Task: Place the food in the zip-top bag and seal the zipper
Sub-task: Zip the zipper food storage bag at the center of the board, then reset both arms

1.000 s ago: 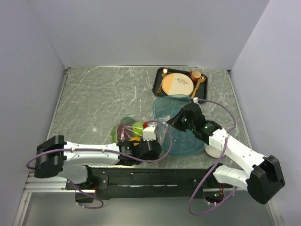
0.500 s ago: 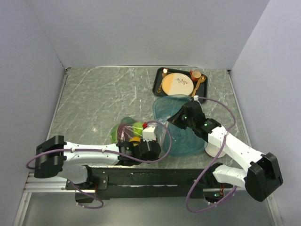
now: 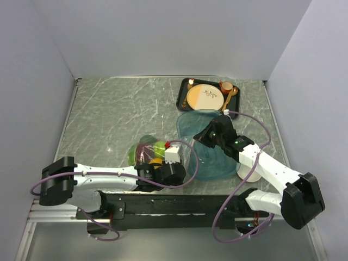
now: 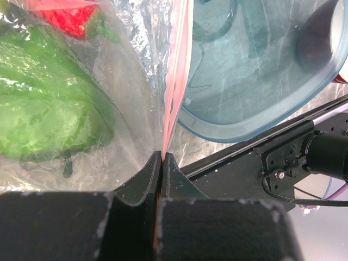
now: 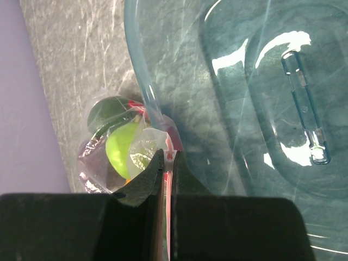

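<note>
Clear zip-top bag [image 4: 133, 70] bulges with green food [image 4: 49, 119]; left hand [image 4: 163, 156] and right hand [image 5: 167, 155] pinch its pink zipper [image 4: 176, 81].

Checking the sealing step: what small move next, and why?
Probably open both grippers to let go of the zipper: the food is inside the bag and both grippers pinch the zipper, so opening them should release it.
</note>
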Motion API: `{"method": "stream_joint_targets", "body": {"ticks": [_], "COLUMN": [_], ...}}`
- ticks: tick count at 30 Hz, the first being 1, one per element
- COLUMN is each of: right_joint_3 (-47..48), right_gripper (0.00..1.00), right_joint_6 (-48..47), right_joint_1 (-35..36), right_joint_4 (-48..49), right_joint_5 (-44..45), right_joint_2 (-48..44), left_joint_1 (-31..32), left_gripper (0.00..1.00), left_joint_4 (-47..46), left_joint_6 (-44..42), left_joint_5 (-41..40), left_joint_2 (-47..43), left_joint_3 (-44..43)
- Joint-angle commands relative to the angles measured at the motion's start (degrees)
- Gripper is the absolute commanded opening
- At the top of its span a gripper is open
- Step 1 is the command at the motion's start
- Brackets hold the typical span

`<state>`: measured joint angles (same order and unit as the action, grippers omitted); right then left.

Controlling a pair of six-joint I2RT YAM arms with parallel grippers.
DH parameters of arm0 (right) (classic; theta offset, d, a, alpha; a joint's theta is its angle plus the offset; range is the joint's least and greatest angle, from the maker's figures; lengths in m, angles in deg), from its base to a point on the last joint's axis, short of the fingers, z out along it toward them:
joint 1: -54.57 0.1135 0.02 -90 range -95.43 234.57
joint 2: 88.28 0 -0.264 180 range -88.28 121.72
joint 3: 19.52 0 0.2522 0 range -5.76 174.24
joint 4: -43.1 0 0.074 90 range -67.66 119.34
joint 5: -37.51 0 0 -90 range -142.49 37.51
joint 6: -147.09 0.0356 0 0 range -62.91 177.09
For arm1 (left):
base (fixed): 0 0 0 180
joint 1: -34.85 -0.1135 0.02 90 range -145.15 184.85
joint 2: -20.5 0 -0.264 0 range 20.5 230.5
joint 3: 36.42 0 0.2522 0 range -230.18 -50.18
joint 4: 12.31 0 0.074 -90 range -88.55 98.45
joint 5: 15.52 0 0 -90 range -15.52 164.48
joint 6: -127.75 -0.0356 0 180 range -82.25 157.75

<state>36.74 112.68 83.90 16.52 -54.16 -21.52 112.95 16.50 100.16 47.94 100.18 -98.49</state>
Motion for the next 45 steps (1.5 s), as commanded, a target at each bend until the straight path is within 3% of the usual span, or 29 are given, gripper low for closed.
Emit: {"method": "stream_joint_targets", "body": {"ticks": [1,18,23,25,27,30,35,45], "right_joint_3": [3.1,1.8,1.8,1.9,1.9,2.1,2.4,2.5], "right_gripper": [0.00,0.00,0.14,0.20,0.22,0.36,0.39,0.54], "right_joint_6": [-0.8,-2.3,-3.5,-4.0,-4.6,-5.1,-6.0,-6.5], "right_joint_1": [-1.5,-1.6,-1.6,-1.6,-1.6,-1.6,-1.6,-1.6], "right_joint_4": [4.9,4.0,2.4,1.8,1.0,0.0,-1.7,-4.0], "right_joint_5": [2.1,-0.3,-0.3,-0.1,0.2,0.8,1.6,4.1], "right_joint_2": [0.4,0.7,-0.3,-0.6,-1.0,-1.7,-2.6,-3.7], "left_joint_1": [0.9,0.8,0.9,0.8,0.8,0.8,0.8,0.9], "left_gripper": [0.01,0.01,0.06,0.13,0.30,0.46,0.49,0.77], "left_joint_4": [0.9,2.1,1.4,1.7,2.3,1.7,1.5,0.2], "left_joint_6": [-0.4,-2.8,-3.6,-3.8,-3.7,-4.2,-4.8,-6.4], "left_joint_5": [2.6,1.6,1.7,1.7,1.6,2.3,2.5,2.6], "left_joint_2": [-1.1,1.5,0.3,0.3,0.2,-0.3,-1.3,-4.4], "left_joint_3": [0.6,-3.7,-3.5,-3.8,-4.3,-4.3,-4.9,-5.0]}}
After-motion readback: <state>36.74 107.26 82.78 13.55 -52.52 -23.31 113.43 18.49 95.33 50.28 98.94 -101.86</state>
